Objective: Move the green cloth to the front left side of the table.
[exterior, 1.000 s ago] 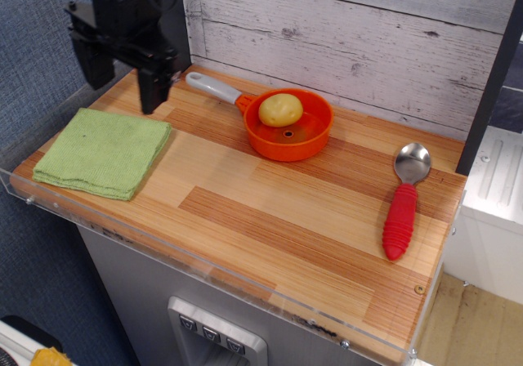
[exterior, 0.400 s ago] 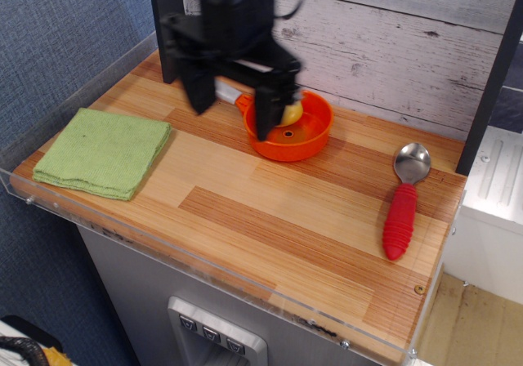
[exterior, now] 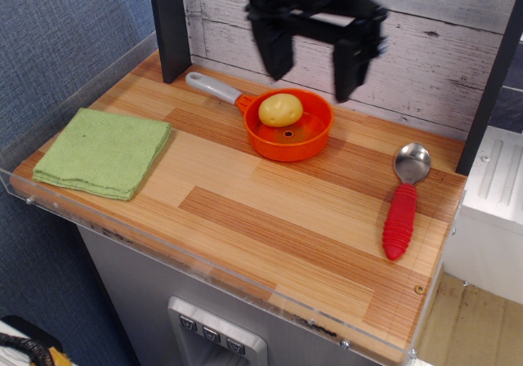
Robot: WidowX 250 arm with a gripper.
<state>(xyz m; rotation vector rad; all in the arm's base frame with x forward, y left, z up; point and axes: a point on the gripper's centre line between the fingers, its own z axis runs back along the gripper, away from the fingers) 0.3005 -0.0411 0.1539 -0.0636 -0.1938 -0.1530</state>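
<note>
Lying flat at the front left of the table (exterior: pixel 270 219), the green cloth (exterior: pixel 104 152) looks soft and light; pinch a raised folded edge. Far back, the gripper (exterior: pixel 315 62) hangs empty, fingers spread.

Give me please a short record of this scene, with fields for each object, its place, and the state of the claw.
green cloth: folded, flat at the front left of the table
orange pan: at the back centre, grey handle pointing left
potato: inside the pan
red-handled spoon: on the right side, bowl toward the wall
claw: open, empty, raised above the pan, blurred
</note>
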